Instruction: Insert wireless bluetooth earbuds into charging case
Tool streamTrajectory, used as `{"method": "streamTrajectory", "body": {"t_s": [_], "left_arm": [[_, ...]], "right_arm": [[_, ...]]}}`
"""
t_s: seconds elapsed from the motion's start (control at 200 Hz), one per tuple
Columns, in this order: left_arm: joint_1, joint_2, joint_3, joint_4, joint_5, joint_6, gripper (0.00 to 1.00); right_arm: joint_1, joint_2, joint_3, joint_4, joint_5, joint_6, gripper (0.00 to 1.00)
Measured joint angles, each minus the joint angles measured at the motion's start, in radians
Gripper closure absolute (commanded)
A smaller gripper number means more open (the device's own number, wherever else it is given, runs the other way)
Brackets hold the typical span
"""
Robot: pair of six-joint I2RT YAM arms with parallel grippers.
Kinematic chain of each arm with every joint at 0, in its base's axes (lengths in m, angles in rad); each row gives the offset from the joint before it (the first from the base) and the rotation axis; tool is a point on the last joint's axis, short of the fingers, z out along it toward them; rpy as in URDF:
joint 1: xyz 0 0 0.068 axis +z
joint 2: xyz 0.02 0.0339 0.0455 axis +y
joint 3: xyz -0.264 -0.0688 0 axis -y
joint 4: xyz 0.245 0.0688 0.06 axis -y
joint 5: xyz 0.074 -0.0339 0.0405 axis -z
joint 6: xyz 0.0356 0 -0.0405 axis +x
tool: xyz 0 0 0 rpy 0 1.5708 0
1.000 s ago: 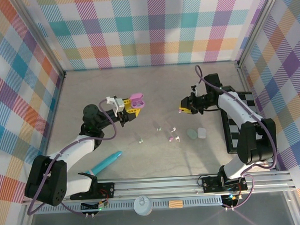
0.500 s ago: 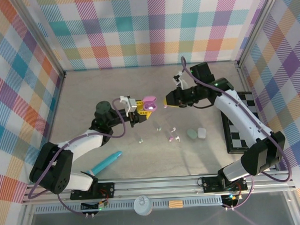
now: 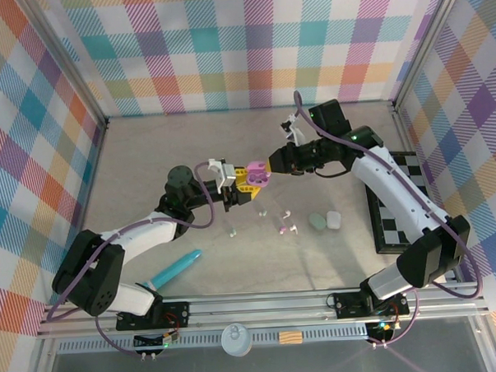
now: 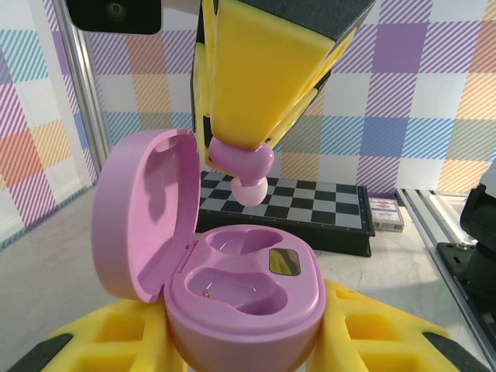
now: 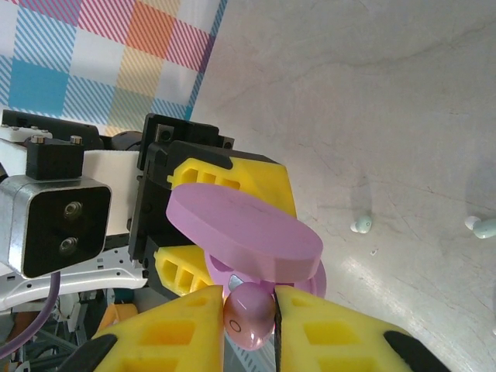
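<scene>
One purple earbud (image 4: 242, 164) — in right tool (image 5: 249, 308), above case (image 4: 260, 310)

No legible text, number or brand anywhere; print on the small box (image 4: 385, 215) too blurred

turquoise stick (image 3: 176, 269): front left, lying flat | checkerboard (image 3: 395, 208): right side, flat
</scene>
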Motion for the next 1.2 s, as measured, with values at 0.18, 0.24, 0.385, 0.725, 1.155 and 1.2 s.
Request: {"method": "streamTrajectory", "body": {"t_s": [0.18,0.24,0.385,0.725,1.155,1.2], "left_arm": [[-0.002,0.017,0.003,0.022,0.0,-0.013,0.71],[-0.002,0.019,0.008,0.024,-0.001,-0.019,0.71],[-0.003,0.027,0.02,0.046,0.0,-0.029,0.71],[-0.008,0.038,0.02,0.071,0.001,-0.056,0.71],[-0.008,0.038,0.021,0.075,0.0,-0.072,0.71],[-0.008,0.038,0.021,0.078,0.0,-0.071,0.71]], "right_arm": [[0.0,0.0,0.0,0.001,-0.001,-0.002,0.78],[0.0,0.0,-0.002,0.004,-0.001,-0.002,0.78],[0.0,0.0,-0.02,0.009,-0.005,-0.002,0.78],[0.0,0.001,-0.028,0.011,-0.003,-0.017,0.78],[0.001,0.019,0.006,-0.019,0.0,-0.055,0.52],[0.001,0.019,0.006,-0.022,0.004,-0.058,0.49]]}}
